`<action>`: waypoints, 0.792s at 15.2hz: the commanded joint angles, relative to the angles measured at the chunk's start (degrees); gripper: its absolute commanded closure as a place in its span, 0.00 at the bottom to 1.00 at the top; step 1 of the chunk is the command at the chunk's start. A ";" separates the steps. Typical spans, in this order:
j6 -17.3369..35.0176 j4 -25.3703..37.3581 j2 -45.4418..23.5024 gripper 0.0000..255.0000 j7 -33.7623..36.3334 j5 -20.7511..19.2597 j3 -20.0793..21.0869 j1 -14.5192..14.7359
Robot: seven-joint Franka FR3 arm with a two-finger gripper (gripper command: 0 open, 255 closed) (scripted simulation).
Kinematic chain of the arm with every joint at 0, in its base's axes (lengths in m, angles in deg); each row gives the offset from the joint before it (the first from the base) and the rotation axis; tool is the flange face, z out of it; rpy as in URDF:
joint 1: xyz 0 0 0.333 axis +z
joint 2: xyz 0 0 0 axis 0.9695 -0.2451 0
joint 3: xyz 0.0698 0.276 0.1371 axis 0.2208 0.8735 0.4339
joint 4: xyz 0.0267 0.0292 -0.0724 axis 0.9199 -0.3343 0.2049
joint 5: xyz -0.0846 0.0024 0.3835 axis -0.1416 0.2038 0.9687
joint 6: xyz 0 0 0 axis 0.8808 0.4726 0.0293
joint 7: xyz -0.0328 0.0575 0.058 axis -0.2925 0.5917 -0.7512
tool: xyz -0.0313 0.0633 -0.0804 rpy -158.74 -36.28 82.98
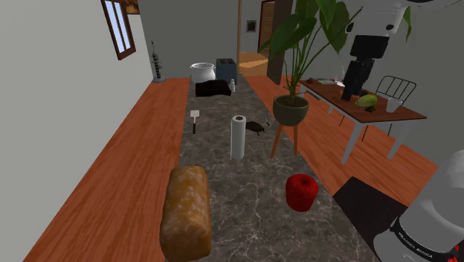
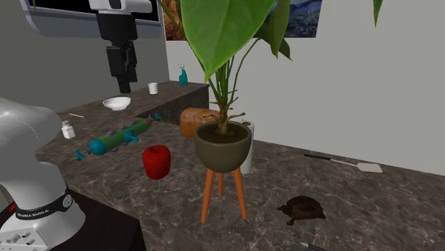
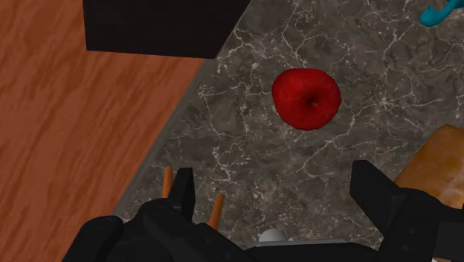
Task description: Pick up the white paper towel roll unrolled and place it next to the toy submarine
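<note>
The white paper towel roll (image 1: 238, 137) stands upright in the middle of the dark marble counter (image 1: 245, 223). In the second exterior view the paper towel roll (image 2: 248, 158) is mostly hidden behind the potted plant (image 2: 223, 146). The toy submarine (image 2: 118, 137), teal and green, lies near the counter's edge beside a red apple (image 2: 157, 161). My gripper (image 1: 350, 91) hangs high above the counter, open and holding nothing, far from the roll. Seen from the wrist, the gripper (image 3: 275, 197) looks down on the apple (image 3: 306, 97), and a teal tip of the submarine (image 3: 439, 11) shows beyond it.
A bread loaf (image 1: 186, 211) lies toward the shoulder view's near left. The plant on its stool (image 1: 290, 108) stands right of the roll, with a small turtle (image 1: 256, 127) and a spatula (image 1: 195, 119) nearby. A bowl (image 2: 116, 103) and small bottle (image 2: 68, 130) sit by the submarine.
</note>
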 commanded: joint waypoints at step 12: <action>15.25 6.68 -21.33 0.00 -5.57 -0.36 1.91 2.85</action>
